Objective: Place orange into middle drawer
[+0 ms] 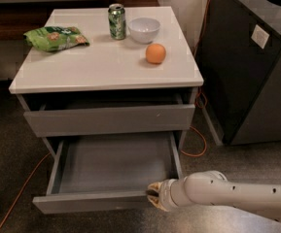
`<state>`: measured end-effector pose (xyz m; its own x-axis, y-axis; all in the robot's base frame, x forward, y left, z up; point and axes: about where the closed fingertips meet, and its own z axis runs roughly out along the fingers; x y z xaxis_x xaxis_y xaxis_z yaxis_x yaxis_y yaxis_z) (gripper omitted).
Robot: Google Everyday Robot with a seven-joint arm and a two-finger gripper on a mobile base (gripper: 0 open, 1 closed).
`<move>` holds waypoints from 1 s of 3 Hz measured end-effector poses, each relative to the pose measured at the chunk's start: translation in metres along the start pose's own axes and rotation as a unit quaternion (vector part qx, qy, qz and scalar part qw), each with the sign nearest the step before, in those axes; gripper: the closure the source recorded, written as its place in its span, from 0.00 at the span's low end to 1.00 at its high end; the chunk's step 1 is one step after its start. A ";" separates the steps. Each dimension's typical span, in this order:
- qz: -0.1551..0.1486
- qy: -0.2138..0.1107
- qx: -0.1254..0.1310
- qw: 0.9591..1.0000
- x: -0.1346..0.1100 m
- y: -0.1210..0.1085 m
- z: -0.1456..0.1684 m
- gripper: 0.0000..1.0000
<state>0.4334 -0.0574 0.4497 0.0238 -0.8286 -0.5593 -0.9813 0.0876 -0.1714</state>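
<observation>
Pincer is sitting low, right at the right end of the middle drawer's front panel, at or against its top edge. It's spread about halfway. White arm is reaching in from the right, roughly level, low over the floor. Middle drawer is hanging pulled well out, its grey inside showing. Drawer above it is sitting only slightly out, with a dark gap showing under the counter top. Orange is resting on the counter, right of centre, near the white bowl and in front of it, not touching, and well apart from the pincer. Green can is standing upright just left of the bowl. Green snack bag is lying at the far left of the counter. Orange cable is trailing on the floor by the unit's right side. Dark cabinet is standing to the right of the unit.
</observation>
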 end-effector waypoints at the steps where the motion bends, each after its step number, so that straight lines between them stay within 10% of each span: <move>1: 0.000 0.000 0.000 1.000 0.000 0.000 0.000 0.29; 2: -0.007 -0.005 -0.009 1.000 -0.030 -0.010 -0.028 0.01; 3: -0.006 -0.012 -0.021 1.000 -0.059 -0.026 -0.055 0.00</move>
<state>0.4467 -0.0415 0.5319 0.0389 -0.8158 -0.5770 -0.9880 0.0551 -0.1445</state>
